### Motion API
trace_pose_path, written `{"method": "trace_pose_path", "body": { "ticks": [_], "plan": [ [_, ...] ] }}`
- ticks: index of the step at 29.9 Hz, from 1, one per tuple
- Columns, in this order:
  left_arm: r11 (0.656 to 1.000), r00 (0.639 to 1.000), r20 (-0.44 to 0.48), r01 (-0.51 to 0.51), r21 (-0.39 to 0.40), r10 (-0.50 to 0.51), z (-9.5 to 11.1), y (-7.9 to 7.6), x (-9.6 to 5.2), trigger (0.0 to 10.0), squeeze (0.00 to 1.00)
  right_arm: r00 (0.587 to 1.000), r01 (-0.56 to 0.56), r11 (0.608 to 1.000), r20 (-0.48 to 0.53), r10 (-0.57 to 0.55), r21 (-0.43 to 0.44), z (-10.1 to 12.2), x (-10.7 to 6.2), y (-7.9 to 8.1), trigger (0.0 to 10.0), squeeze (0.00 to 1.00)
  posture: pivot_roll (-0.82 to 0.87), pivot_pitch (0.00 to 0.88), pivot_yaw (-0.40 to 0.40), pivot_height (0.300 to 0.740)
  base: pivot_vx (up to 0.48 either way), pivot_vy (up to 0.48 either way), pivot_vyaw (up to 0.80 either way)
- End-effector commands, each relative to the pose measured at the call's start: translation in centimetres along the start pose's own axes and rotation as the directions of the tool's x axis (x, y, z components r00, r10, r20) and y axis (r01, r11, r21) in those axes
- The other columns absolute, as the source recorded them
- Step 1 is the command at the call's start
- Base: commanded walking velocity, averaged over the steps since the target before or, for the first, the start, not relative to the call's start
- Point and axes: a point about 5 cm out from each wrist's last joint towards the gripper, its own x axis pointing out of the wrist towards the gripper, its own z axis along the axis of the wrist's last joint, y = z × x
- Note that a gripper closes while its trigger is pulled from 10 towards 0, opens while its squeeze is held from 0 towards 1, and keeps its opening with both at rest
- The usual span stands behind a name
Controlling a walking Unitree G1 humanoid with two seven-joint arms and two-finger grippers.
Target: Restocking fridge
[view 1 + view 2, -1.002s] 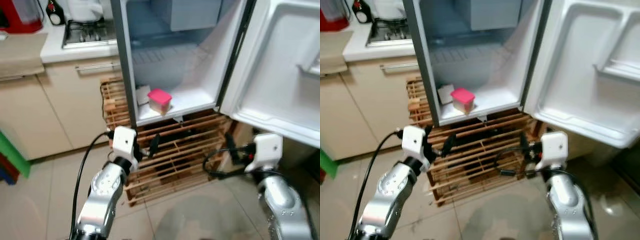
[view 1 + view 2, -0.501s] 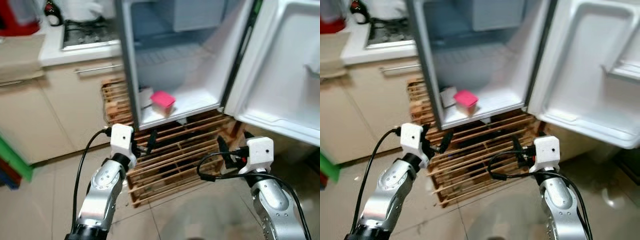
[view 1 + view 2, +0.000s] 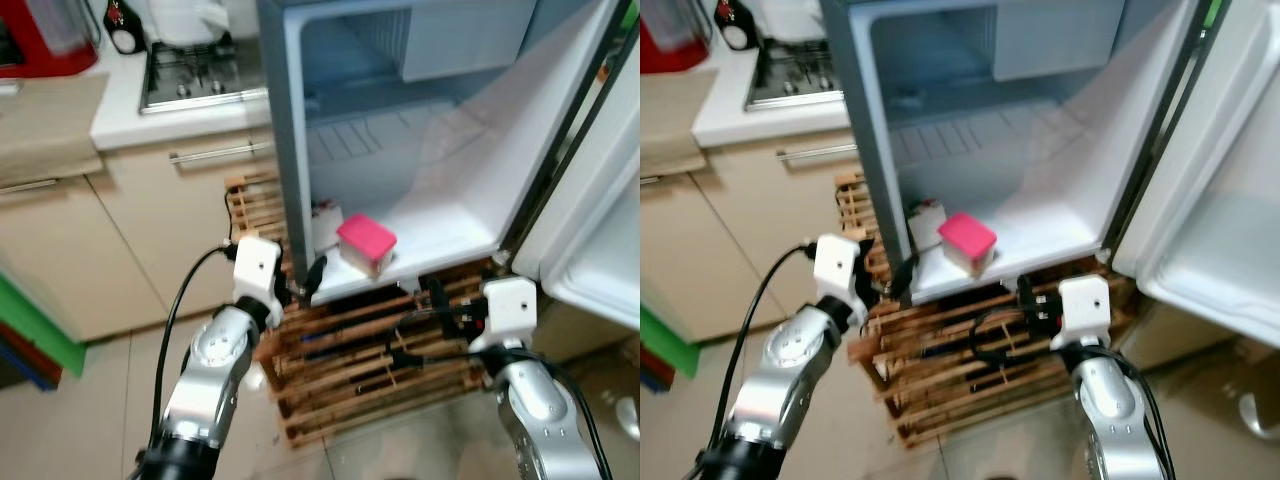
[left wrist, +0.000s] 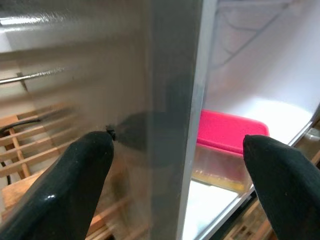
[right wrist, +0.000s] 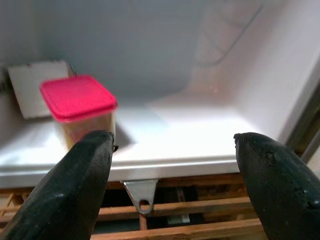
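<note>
The clear square tub with a pink lid (image 3: 366,243) sits near the front left corner of the open white fridge's floor (image 3: 455,225), evidently just stocked. Both the left gripper (image 4: 175,165) and the right gripper (image 5: 172,172) hover spread and empty, facing that front edge.

A home kitchen: gas hob (image 3: 200,75), cupboards (image 3: 190,210), open fridge (image 3: 400,150)

Even indoor light fills the kitchen, brightest on the white fridge floor (image 5: 200,135), which nearly washes out in the right wrist view. The head views are slightly soft. Both wrist views are fairly sharp close up: the black fingers (image 4: 75,180) and the pink-lidded container (image 5: 80,107) have clear edges.
</note>
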Motion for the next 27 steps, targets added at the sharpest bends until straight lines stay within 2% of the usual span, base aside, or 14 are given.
{"method": "trace_pose_path", "body": {
  "ticks": [1,3,6,9,11,17,21,22,27],
  "plan": [
    [0.999,0.998,0.045,0.052,-0.008,-0.051,1.1,-0.3,-0.2,10.0,0.00,0.997,-0.074,0.997,0.002,0.074,0.021,0.3,0.0,1.2,10.0,0.00,-0.20,0.015,0.062,0.740,0.000,0.000,0.00],
    [0.997,0.994,0.074,0.078,-0.016,-0.076,1.9,-0.2,-0.9,10.0,0.00,0.990,-0.137,0.990,-0.020,0.138,0.032,0.1,-0.2,1.9,10.0,0.00,-0.20,0.017,0.062,0.740,0.000,0.000,0.00],
    [0.996,0.993,0.080,0.091,-0.018,-0.089,2.2,-0.1,-1.2,10.0,0.00,0.988,-0.154,0.988,-0.027,0.155,0.032,-0.1,-0.3,2.0,10.0,0.00,-0.19,0.018,0.062,0.740,0.000,0.000,0.00],
    [0.996,0.991,0.095,0.094,-0.010,-0.093,2.7,0.6,-1.6,10.0,0.00,0.985,-0.163,0.986,-0.049,0.165,0.041,-0.6,0.5,1.9,10.0,0.00,-0.17,0.025,0.060,0.740,0.000,0.000,0.00],
    [0.995,0.990,0.103,0.095,-0.014,-0.093,3.1,1.3,-2.0,10.0,0.00,0.983,-0.176,0.984,-0.053,0.178,0.033,-0.7,1.6,2.0,10.0,0.00,-0.14,0.027,0.057,0.740,0.000,0.000,0.00],
    [0.993,0.992,0.037,0.118,0.001,-0.118,2.6,2.2,-3.6,10.0,0.00,0.973,-0.224,0.974,-0.048,0.225,0.033,-0.5,3.2,3.1,10.0,0.00,-0.09,0.042,0.065,0.740,0.000,0.000,0.00],
    [0.994,0.994,0.019,0.107,0.001,-0.107,2.7,2.7,-4.2,10.0,0.00,0.966,-0.251,0.966,-0.047,0.254,0.060,-0.5,3.7,3.9,10.0,0.00,-0.07,0.065,0.072,0.740,0.000,0.000,0.00],
    [0.994,0.994,0.016,0.105,0.003,-0.105,3.0,2.9,-4.6,10.0,0.00,0.960,-0.271,0.958,-0.046,0.276,0.092,-0.4,4.0,4.6,10.0,0.00,-0.06,0.093,0.069,0.740,0.000,0.000,0.00],
    [0.993,0.992,0.012,0.122,-0.001,-0.122,3.3,2.6,-5.2,10.0,0.00,0.960,-0.266,0.953,-0.048,0.275,0.145,-0.2,5.2,5.0,10.0,0.00,-0.05,0.121,0.059,0.740,0.000,0.000,0.00]
  ]
}}
